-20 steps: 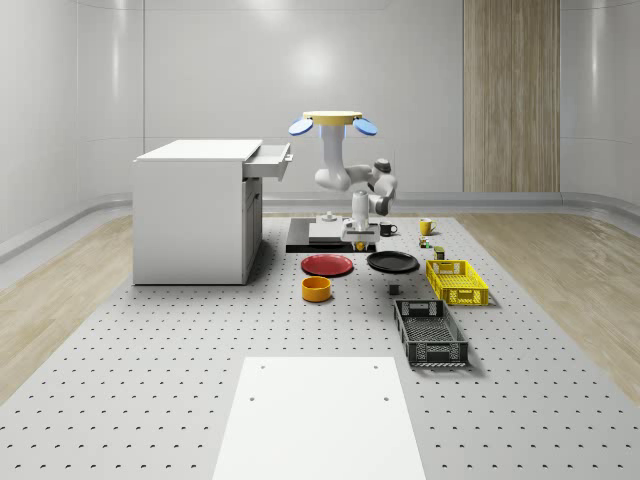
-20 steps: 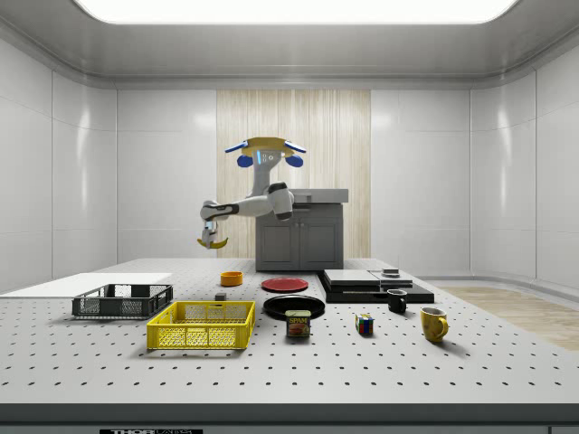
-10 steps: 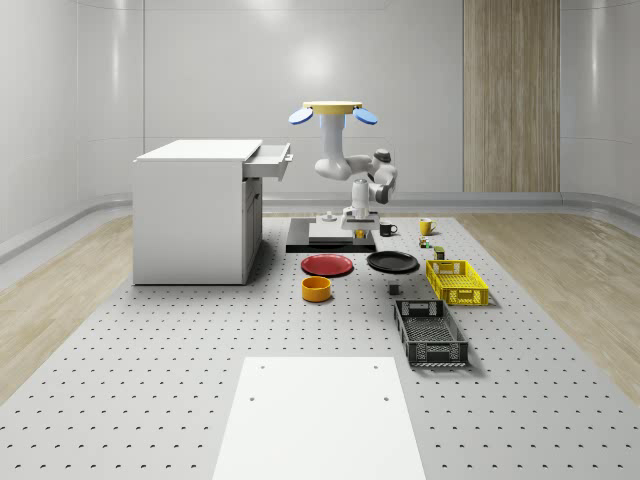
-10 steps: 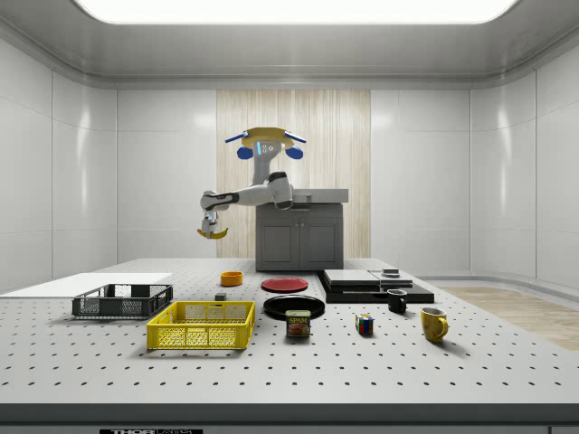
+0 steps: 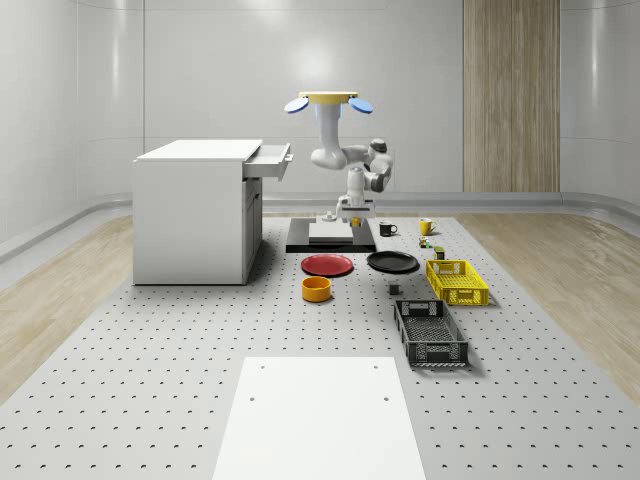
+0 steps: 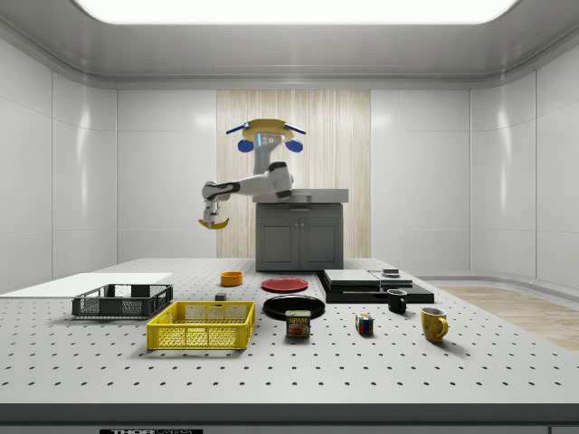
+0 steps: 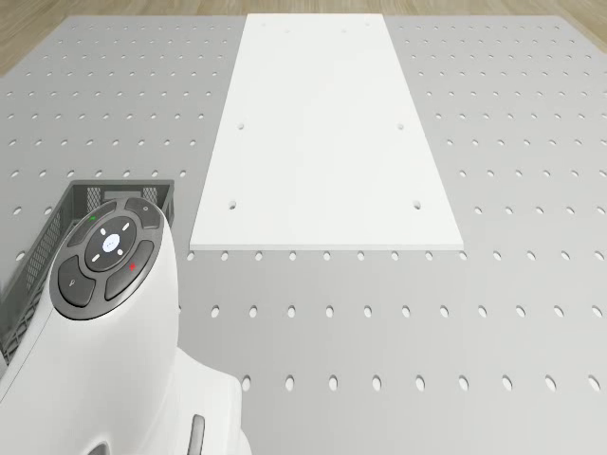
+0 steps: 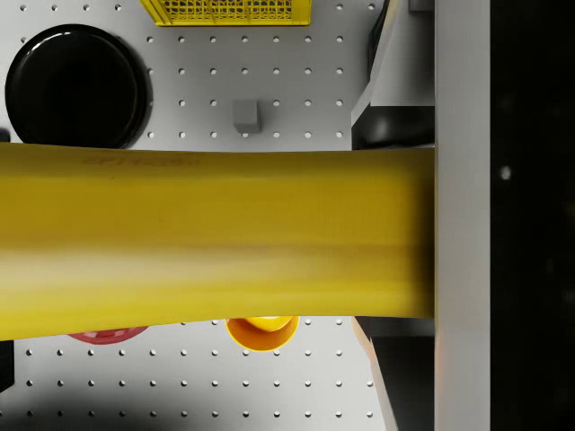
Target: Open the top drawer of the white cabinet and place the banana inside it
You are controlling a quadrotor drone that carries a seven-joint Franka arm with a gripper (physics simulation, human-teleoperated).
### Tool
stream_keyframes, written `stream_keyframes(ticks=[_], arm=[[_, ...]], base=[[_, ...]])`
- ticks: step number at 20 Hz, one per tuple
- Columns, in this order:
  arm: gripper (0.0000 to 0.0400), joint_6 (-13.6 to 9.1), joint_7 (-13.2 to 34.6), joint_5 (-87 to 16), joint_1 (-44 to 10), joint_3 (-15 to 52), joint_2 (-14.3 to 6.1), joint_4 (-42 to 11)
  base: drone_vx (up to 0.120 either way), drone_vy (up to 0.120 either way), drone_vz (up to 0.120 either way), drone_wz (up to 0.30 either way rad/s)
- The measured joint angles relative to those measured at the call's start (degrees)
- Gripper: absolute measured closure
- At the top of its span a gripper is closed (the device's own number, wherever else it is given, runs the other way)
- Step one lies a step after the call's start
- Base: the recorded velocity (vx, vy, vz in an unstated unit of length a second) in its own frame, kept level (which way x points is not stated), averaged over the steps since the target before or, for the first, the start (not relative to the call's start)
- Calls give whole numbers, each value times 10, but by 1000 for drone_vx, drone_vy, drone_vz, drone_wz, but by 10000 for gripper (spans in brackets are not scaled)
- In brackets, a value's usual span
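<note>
Fingers (image 6: 215,220) are gripping the banana (image 6: 216,222), holding it high above the surface (image 5: 150,380), while the drone (image 5: 329,100) is hovering above the arm, and the white cabinet's top drawer (image 5: 269,160) is standing open.

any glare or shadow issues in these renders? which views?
Side view: the ceiling light panel is blown out white. Whole-scene view: soft bright patches on the glossy back wall, only faint shadows under the white cabinet. Wrist view: the banana is close and soft-edged, with a dark band along one edge.
</note>
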Motion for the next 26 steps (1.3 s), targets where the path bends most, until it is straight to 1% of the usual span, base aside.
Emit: stream_keyframes(ticks=[1, 5, 26], arm=[[208, 0, 0, 0, 0, 0, 0, 0], [208, 0, 0, 0, 0, 0, 0, 0], [208, 1, 0, 0, 0, 0, -1, 0]], base=[[0, -120, 120, 0], [-20, 0, 120, 0], [-120, 0, 120, 0]])
